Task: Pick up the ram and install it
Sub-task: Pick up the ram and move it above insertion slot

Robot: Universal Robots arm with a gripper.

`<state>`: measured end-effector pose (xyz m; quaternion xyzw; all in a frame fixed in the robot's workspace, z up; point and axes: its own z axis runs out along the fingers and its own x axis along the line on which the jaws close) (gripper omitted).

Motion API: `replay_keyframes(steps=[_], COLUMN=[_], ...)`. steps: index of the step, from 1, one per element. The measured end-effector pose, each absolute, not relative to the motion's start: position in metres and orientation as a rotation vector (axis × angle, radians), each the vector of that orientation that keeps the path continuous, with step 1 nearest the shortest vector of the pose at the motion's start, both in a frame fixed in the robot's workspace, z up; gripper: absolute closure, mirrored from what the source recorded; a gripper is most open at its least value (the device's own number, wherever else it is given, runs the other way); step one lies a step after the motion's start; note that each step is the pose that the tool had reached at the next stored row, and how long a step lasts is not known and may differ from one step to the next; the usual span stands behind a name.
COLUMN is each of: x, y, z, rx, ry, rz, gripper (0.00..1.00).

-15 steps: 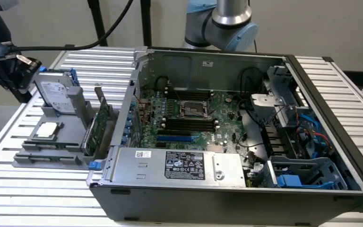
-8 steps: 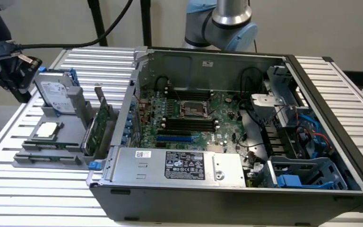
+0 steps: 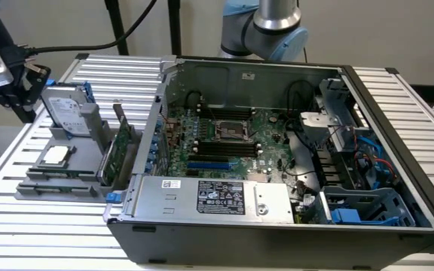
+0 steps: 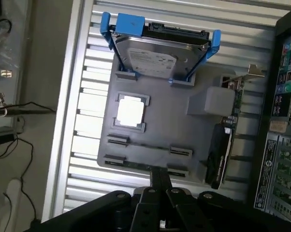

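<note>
Green ram (image 4: 135,164) well below gripper (image 4: 160,178)

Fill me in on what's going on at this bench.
The Universal Robots arm hangs its tool over the grey parts tray beside the open computer case. The ram lies in its holders at the tray's edge, well below the tool's tip, not yet lifted. The motherboard's memory slots look empty. The hard drive and processor chip sit in the tray.
</note>
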<state>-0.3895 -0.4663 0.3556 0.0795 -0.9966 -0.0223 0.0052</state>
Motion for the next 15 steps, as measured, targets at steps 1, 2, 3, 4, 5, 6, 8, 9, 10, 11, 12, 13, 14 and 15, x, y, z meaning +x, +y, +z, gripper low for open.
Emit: replay_keyframes(steps=[1, 2, 3, 4, 5, 6, 8, 9, 10, 11, 12, 13, 14, 15], x=[-0.3895, -0.3895, -0.3895, -0.3895, -0.3895, -0.3895, -0.3895, -0.3895, -0.3895, -0.3895, -0.3895, -0.3895, -0.3895, -0.3895], y=[-0.4663, -0.4663, -0.4663, -0.4663, -0.4663, -0.4663, -0.4663, -0.4663, -0.4663, -0.4663, -0.4663, -0.4663, -0.4663, -0.4663], z=[0.3557, 0.3557, 0.3556, 0.3556, 0.3556, 0.3556, 0.3556, 0.3556, 0.3556, 0.3556, 0.3555, 0.3555, 0.3555, 0.3555], rx=[0.277, 0.306, 0.334, 0.361, 0.39, 0.418, 0.475, 0.503, 0.531, 0.558, 0.586, 0.614, 0.642, 0.67], ry=[-3.118, -3.115, -3.111, -3.108, -3.104, -3.1, -3.091, -3.086, -3.081, -3.076, -3.07, -3.064, -3.058, -3.052], rz=[-0.07, -0.069, -0.069, -0.069, -0.069, -0.069, -0.068, -0.068, -0.068, -0.068, -0.067, -0.067, -0.067, -0.067], gripper=[1.0, 1.0, 1.0, 1.0, 1.0, 1.0, 1.0, 1.0, 1.0, 1.0, 1.0, 1.0, 1.0, 1.0])
